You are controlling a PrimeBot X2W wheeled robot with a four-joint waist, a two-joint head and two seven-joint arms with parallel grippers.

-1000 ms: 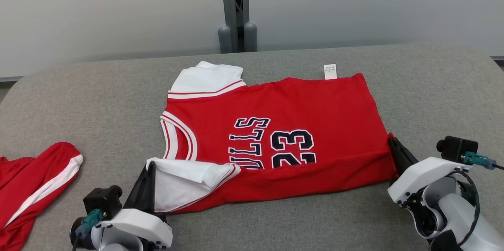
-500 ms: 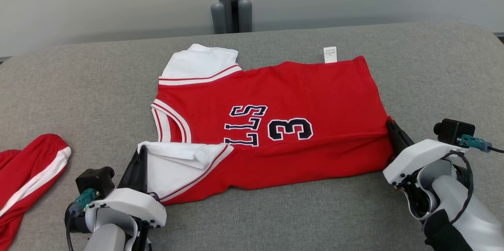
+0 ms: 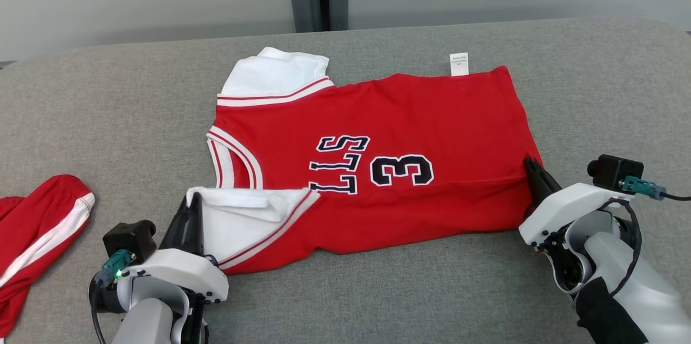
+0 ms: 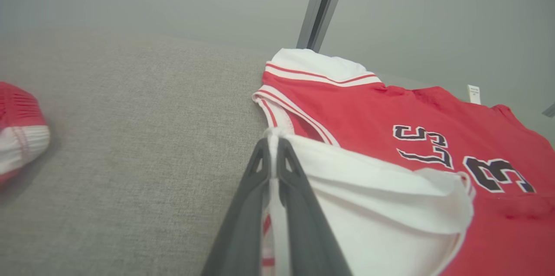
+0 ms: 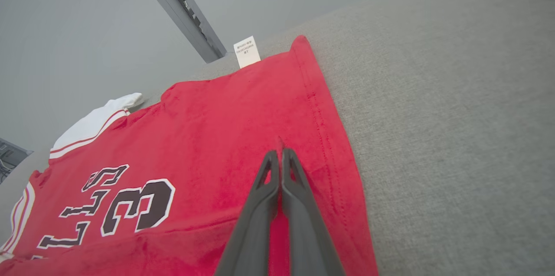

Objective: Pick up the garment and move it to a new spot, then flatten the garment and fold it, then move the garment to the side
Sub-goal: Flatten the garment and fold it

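Mid-fold: red jersey [image 3: 421, 117] lies on the grey padded table [image 3: 108, 112] ahead of both jaws, left gripper [image 3: 195, 199] clamped on its white-lined shoulder, right gripper [image 3: 529, 163] clamped on its hem corner; judged best carried forward together, level, held edge taut.

- left gripper [image 3: 195, 199], right gripper [image 3: 529, 162]: long dark tapering fingers with slotted tips.
- white rounded wrist shells [image 3: 567, 206], small dark screws [image 3: 546, 248] along the edge.
- black camera blocks [image 3: 614, 170], teal connectors [image 3: 639, 186], black cable [image 3: 677, 197].
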